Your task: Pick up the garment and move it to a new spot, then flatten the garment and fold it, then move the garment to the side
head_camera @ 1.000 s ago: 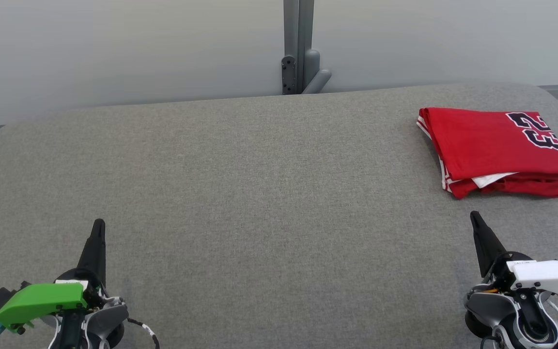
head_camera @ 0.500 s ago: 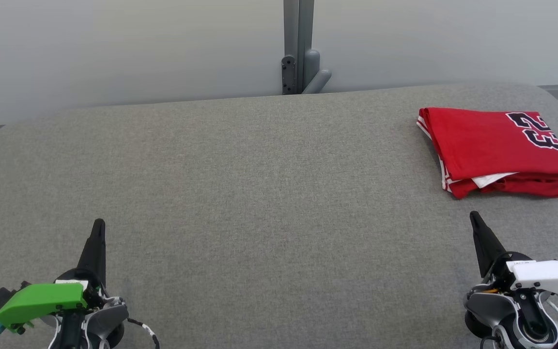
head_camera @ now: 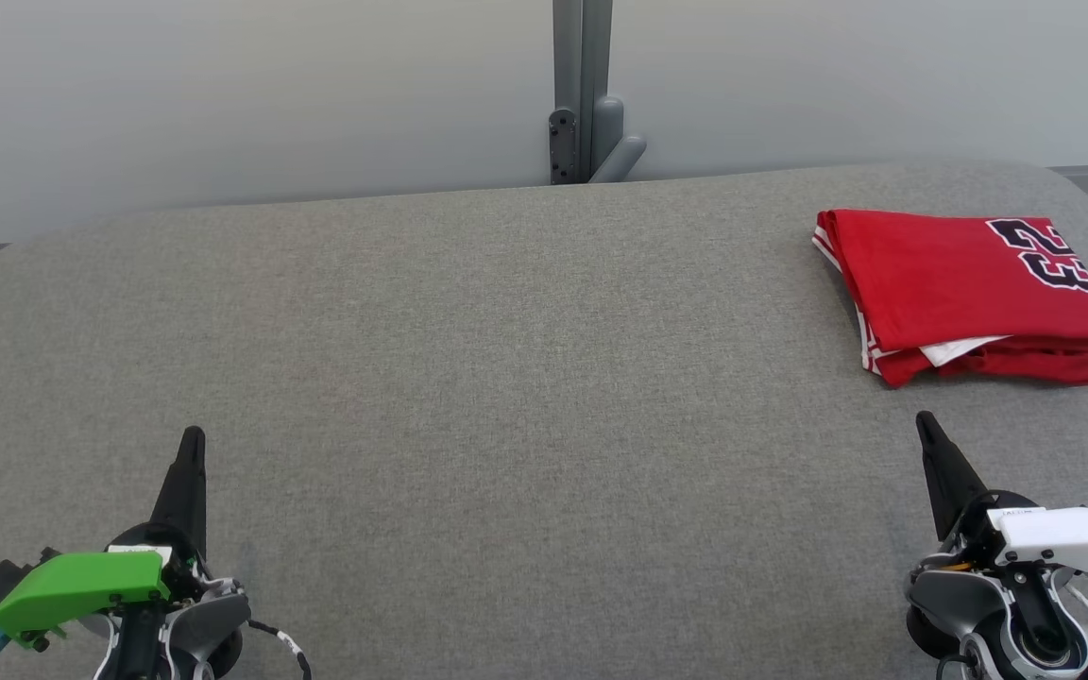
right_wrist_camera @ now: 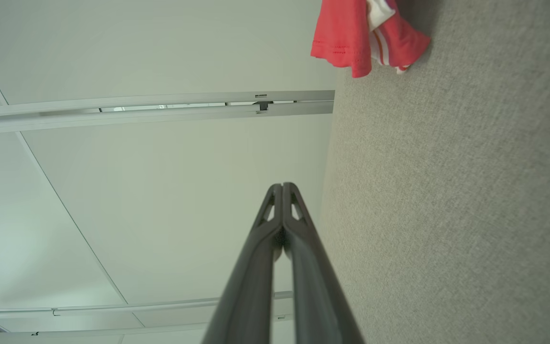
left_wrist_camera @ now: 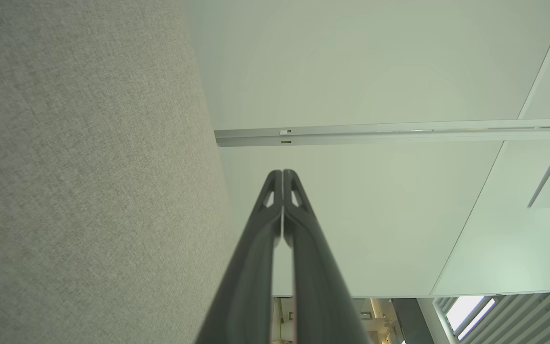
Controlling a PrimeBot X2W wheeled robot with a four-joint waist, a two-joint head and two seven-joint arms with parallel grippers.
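Folded red garment (head_camera: pixel 969 288), with a dark number on its top layer and white-striped trim at its left edge, lying flat at the far right of the grey fabric-covered surface (head_camera: pixel 506 378). The right gripper (head_camera: pixel 927 427) sits at the near right, its two dark fingers pressed together into one point and holding nothing. The garment lies beyond that tip and slightly to its right, not touching it, with a strip of bare fabric between. In the right wrist view, a red corner of the garment shows at the top edge, up and right of the closed fingers. The left gripper (head_camera: pixel 192 444), near left, is likewise pressed together and empty, well apart from the garment across the surface.
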